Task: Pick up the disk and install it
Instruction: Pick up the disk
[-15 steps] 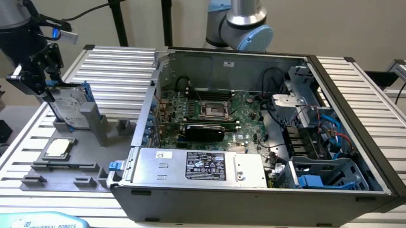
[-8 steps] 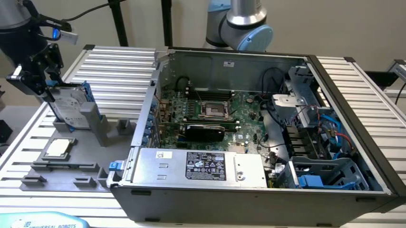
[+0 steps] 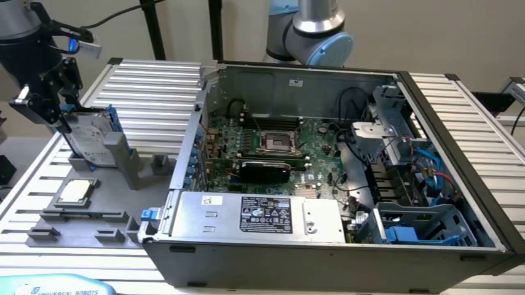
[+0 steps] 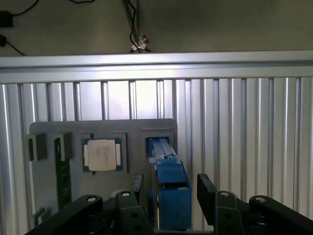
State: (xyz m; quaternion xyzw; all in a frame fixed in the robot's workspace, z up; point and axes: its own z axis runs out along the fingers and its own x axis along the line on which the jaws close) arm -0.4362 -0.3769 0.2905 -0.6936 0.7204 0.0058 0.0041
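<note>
Ribbed aluminium desk | black end effector released, jaws straddling, apparently not clamping | silver-grey hard disk in blue plastic carrier upright between them in grey fixture slot | likely stiff, moderately heavy, shock-sensitive; grip flat sides

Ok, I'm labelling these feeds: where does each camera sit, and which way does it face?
Exterior view: off the arm, raised, looking down into the open computer case; the pincer shows at the exterior view's left, over the disk.
Wrist view: on the wrist, looking down along the open pincer, its fingers either side of the disk.
Shared: pincer, disk, CPU chip, grey tray.
</note>
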